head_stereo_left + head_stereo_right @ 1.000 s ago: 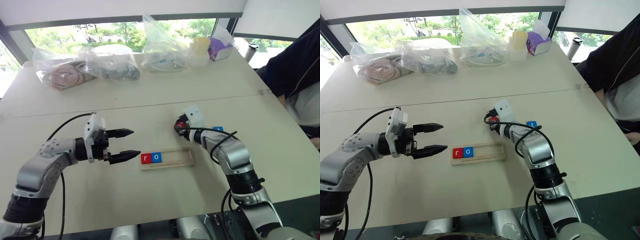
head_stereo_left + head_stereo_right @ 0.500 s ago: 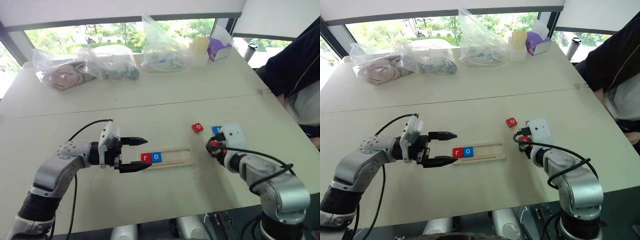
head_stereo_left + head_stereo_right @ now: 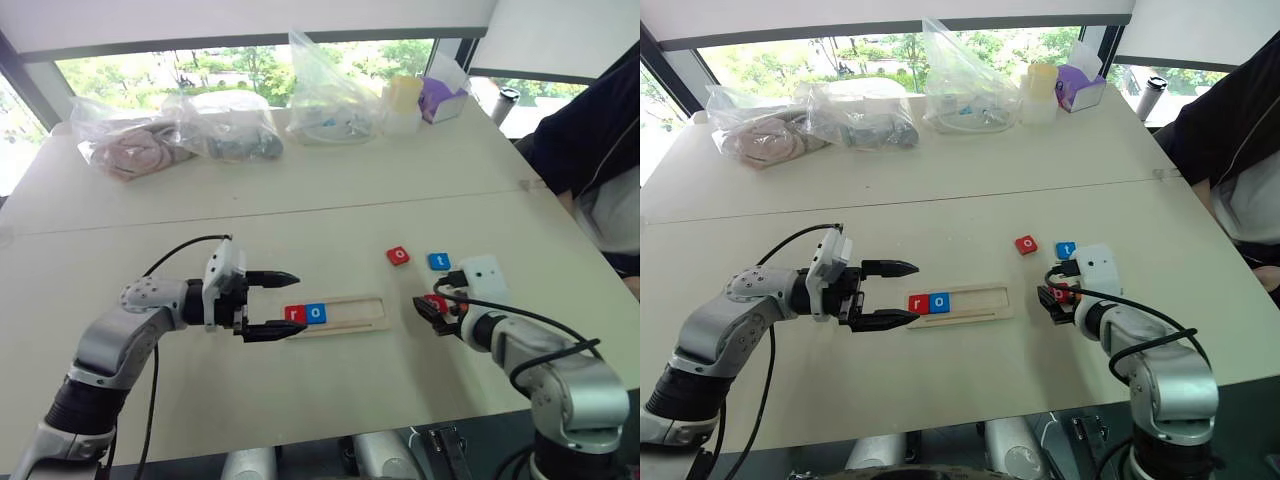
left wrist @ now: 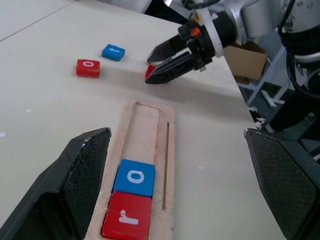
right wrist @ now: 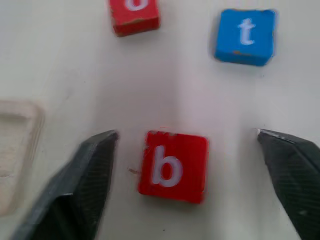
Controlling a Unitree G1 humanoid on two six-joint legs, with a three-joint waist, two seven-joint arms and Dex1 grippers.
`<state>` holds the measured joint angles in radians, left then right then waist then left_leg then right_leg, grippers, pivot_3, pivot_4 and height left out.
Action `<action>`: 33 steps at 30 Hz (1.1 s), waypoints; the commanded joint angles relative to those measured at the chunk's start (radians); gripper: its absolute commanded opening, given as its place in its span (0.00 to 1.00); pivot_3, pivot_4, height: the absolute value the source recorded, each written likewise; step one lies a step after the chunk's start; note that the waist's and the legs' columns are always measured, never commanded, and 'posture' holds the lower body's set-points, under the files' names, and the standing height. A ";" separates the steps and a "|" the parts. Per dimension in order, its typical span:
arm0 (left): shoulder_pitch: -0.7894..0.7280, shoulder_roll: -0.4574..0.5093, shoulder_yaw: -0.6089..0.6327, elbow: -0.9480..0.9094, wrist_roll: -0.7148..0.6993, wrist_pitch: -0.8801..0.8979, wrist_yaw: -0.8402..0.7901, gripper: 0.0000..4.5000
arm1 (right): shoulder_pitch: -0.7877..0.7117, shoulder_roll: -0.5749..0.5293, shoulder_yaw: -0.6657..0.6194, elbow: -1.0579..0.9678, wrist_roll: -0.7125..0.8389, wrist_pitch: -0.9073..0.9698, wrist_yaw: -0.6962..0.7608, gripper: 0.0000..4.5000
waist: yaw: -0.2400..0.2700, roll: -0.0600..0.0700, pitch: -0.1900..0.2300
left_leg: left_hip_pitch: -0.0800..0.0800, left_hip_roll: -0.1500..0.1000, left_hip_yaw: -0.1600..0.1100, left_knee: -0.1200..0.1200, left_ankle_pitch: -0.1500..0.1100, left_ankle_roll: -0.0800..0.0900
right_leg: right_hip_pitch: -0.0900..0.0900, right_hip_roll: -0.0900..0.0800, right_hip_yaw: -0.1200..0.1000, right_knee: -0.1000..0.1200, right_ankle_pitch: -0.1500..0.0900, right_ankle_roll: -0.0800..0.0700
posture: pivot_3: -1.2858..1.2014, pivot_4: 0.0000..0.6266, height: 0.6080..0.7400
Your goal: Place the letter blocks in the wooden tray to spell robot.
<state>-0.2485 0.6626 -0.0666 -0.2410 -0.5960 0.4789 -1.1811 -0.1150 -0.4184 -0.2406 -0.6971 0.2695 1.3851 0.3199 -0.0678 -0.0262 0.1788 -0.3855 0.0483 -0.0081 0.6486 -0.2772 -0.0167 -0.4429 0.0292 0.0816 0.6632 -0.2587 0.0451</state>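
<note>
Both pairs of jaws are standing wide open and gripping nothing. The right gripper [image 5: 185, 145] is hanging low over the table with the red b block [image 5: 173, 166] lying flat on the tabletop between its two fingers, clear of both pads. Just past it the blue t block [image 5: 245, 36] and the red o block [image 5: 134, 15] are resting side by side on the bare table, apart from each other and outside the tray. The left gripper [image 3: 285, 303] is pointing level toward the near end of the wooden tray [image 3: 352, 316], its fingertips straddling that end without touching the blocks. Inside the tray the red r block [image 4: 127, 216] is sitting at the end nearest the left gripper, with the blue o block [image 4: 135, 177] touching it as the second tile; the remaining length of the tray is lying open. Clear plastic bags [image 3: 190, 135] are sitting along the far edge of the table, and a person in dark sleeves [image 3: 590, 140] is sitting at the right side.
</note>
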 commanded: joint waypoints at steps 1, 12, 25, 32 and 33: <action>0.000 0.001 -0.006 0.033 0.027 -0.064 -0.043 1.00 | -0.005 -0.208 -0.040 0.000 0.088 -0.135 0.222 0.99 | 0.000 0.001 0.000 | 0.000 0.000 0.000 0.000 0.000 0.000 | 0.000 0.000 0.000 0.000 0.000 0.001 | 0.52 0.24 1.00; -0.012 -0.022 -0.001 0.103 0.071 -0.152 -0.076 1.00 | 0.044 -0.590 0.114 0.493 -0.013 -0.991 0.795 0.99 | -0.002 -0.004 0.003 | 0.002 -0.001 0.001 0.001 0.000 0.000 | 0.003 -0.002 0.000 -0.001 0.000 0.004 | 0.52 0.24 1.00; 0.044 0.020 0.048 -0.016 0.046 -0.092 -0.007 1.00 | -0.114 -0.535 0.275 0.763 -0.077 -1.221 0.906 0.99 | 0.007 -0.003 0.004 | 0.004 -0.001 0.001 0.001 0.000 0.000 | 0.005 -0.002 0.000 0.000 0.001 0.006 | 0.52 0.24 1.00; 0.048 0.020 0.048 -0.057 0.040 -0.063 0.033 1.00 | -0.130 -0.506 0.305 0.806 -0.102 -1.273 0.906 0.99 | 0.007 -0.003 0.004 | 0.012 -0.001 0.002 0.000 0.000 0.000 | 0.012 -0.002 0.000 0.000 -0.001 0.003 | 0.52 0.24 1.00; 0.046 0.019 0.047 -0.060 0.039 -0.060 0.037 1.00 | -0.132 -0.501 0.306 0.809 -0.104 -1.278 0.905 0.99 | 0.006 -0.003 0.004 | 0.013 -0.001 0.002 0.000 0.000 0.000 | 0.012 -0.002 0.000 0.000 -0.001 0.003 | 0.52 0.24 1.00</action>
<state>-0.2001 0.6756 -0.0436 -0.2631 -0.5359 0.4134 -1.1504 -0.2395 -0.9287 0.0550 0.1124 0.1715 0.1217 1.2254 -0.0615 -0.0289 0.1830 -0.3725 0.0472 -0.0067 0.6489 -0.2773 -0.0164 -0.4303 0.0273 0.0819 0.6634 -0.2593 0.0480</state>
